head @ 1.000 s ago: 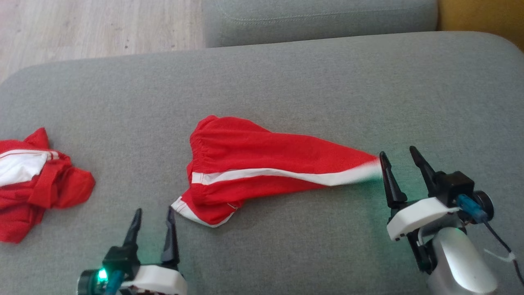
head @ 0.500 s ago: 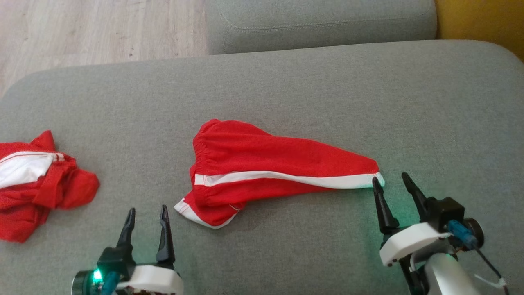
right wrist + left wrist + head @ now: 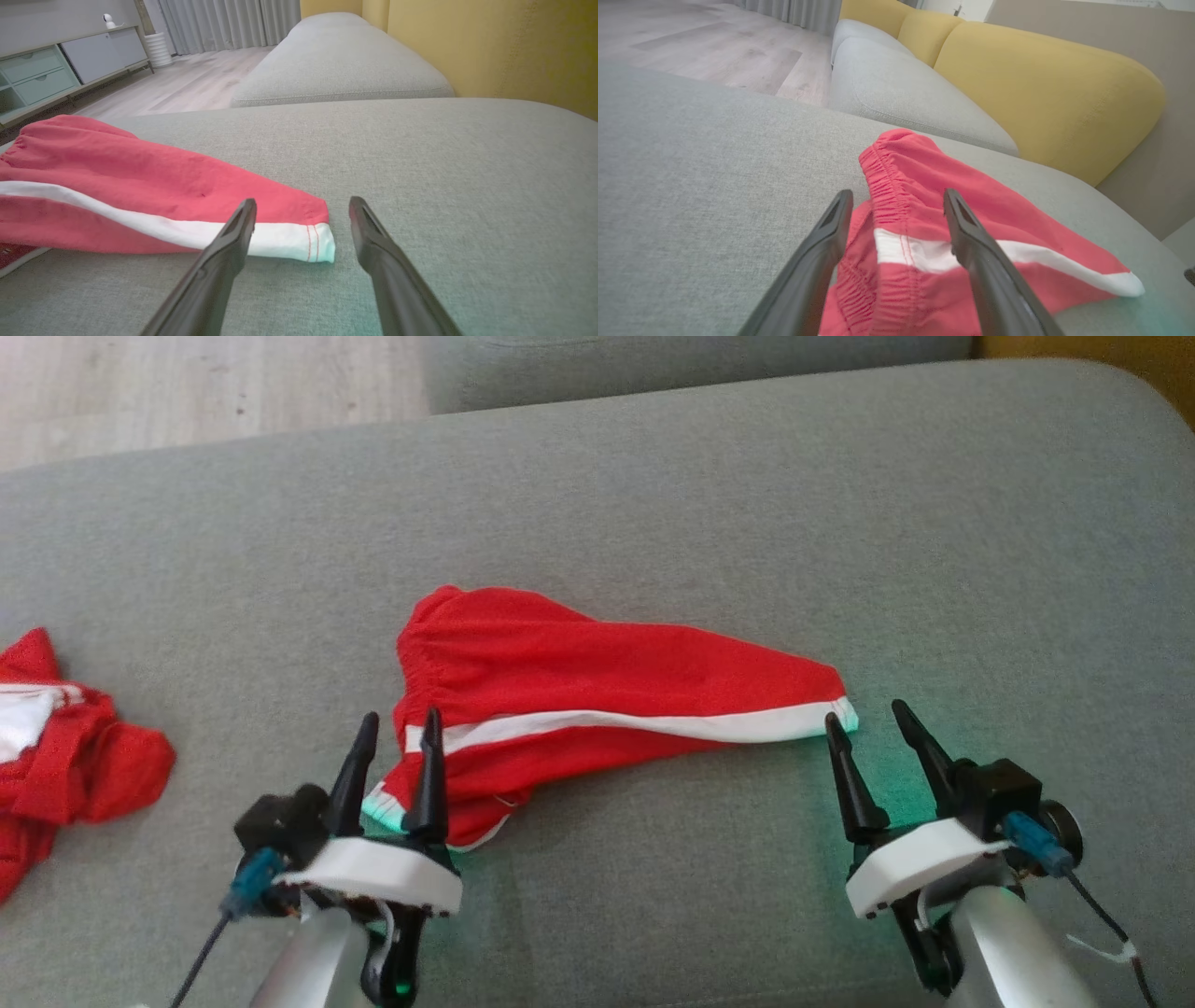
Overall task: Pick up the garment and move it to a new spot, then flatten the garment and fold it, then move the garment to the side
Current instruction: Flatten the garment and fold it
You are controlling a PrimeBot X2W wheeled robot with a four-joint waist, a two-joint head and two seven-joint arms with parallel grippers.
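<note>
The garment (image 3: 579,681), red shorts with a white side stripe, lies stretched sideways on the grey cushion (image 3: 653,504). Its elastic waistband is at the left, its white-hemmed leg end at the right. My left gripper (image 3: 400,721) is open at the waistband end, one finger over the cloth; in the left wrist view the garment (image 3: 924,224) lies between and beyond that gripper's (image 3: 896,200) fingers. My right gripper (image 3: 864,712) is open just beside the leg's white hem. The right wrist view shows the hem corner of the garment (image 3: 289,242) between that gripper's (image 3: 303,205) fingers, which hold nothing.
A second crumpled red and white garment (image 3: 65,756) lies at the cushion's left edge. A further grey cushion (image 3: 336,65) and yellow backrest (image 3: 1041,88) stand behind. Wood floor (image 3: 187,383) lies beyond the cushion's far left edge.
The head camera has shifted. My left gripper moved forward and right up to the waistband end. My right gripper drew back off the leg hem, which now lies flat.
</note>
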